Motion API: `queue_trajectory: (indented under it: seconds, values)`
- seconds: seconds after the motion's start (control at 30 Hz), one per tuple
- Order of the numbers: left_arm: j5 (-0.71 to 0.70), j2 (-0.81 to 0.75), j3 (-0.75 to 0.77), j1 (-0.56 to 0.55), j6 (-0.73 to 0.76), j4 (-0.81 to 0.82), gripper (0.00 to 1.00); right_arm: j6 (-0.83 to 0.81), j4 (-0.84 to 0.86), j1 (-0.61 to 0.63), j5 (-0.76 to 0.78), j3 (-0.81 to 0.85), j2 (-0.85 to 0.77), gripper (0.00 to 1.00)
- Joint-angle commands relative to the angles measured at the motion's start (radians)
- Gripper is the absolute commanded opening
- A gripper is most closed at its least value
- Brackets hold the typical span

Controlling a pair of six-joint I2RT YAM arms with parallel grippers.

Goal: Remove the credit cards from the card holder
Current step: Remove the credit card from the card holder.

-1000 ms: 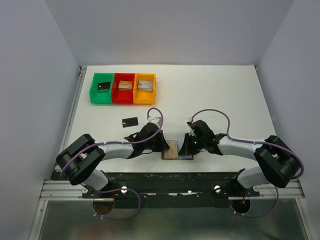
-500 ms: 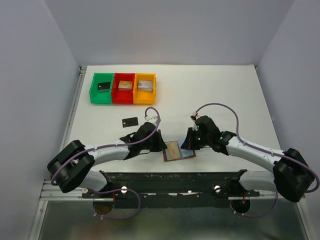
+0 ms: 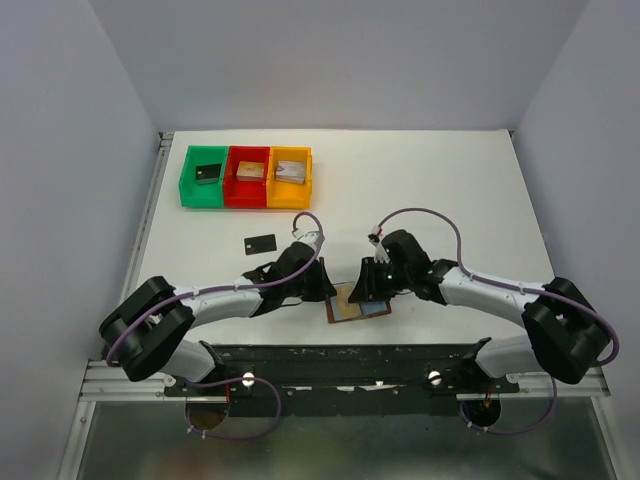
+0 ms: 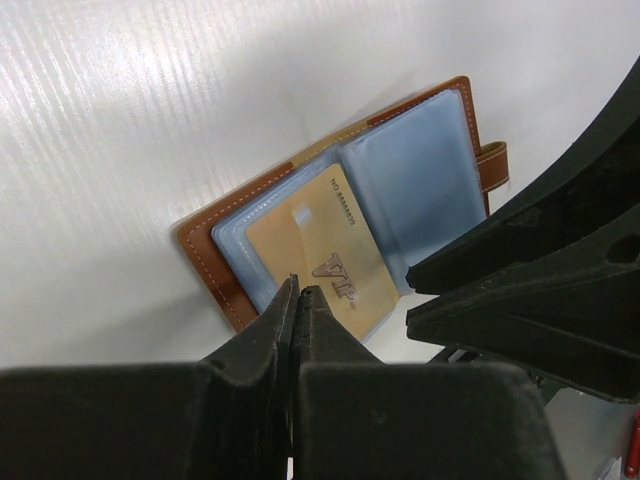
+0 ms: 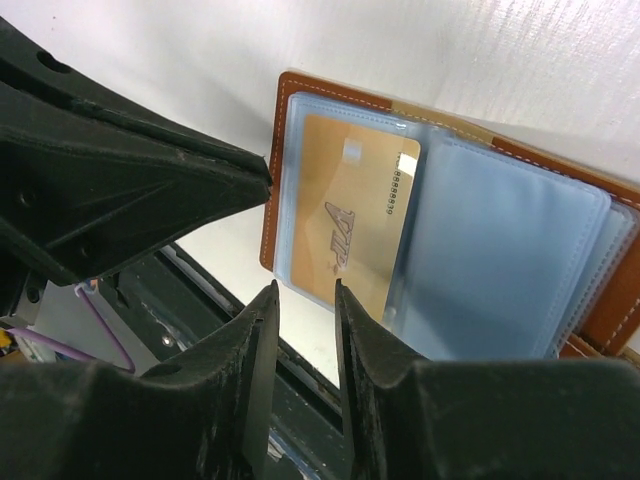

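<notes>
Early stage: black card [image 3: 260,243] lies out on worktop [image 3: 450,200] beyond left end effector [image 4: 297,290], pressed together on edge of card holder; gold card [image 5: 345,225] sits sleeved in open card holder [image 5: 272,180] just ahead of slightly spread right end effector [image 5: 303,290].

Item one: my left arm [image 3: 220,297], stretched from lower left toward frame centre; left gripper [image 4: 297,292], jaws pressed together.
Item two: my right arm [image 3: 490,290], from lower right; right gripper [image 5: 305,292], jaws parted.

A white bench [image 3: 430,190] is enclosed by a pale grey back wall [image 3: 340,60] and matching side walls [image 3: 60,160]. The scene is lit softly and evenly. A black rail [image 3: 340,358] is fixed along the near edge, and a dull metal sheet [image 3: 340,440] is seen below.
</notes>
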Motion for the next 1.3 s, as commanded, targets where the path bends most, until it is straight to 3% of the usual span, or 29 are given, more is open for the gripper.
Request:
queue_trajectory:
  seconds: [0.0,0.63,1.27]
  values:
    - [0.026,0.042,-0.02,0.002,0.002,0.035,0.06,0.003,0.054,-0.001,-0.039,-0.008,0.039,0.37]
    - [0.015,0.117,-0.052,0.002,-0.013,0.058,0.01,-0.006,-0.001,-0.001,0.102,-0.033,0.078,0.38]
    - [-0.003,0.13,-0.07,0.002,-0.021,0.062,0.0,0.0,0.043,-0.008,0.091,-0.07,0.061,0.41]
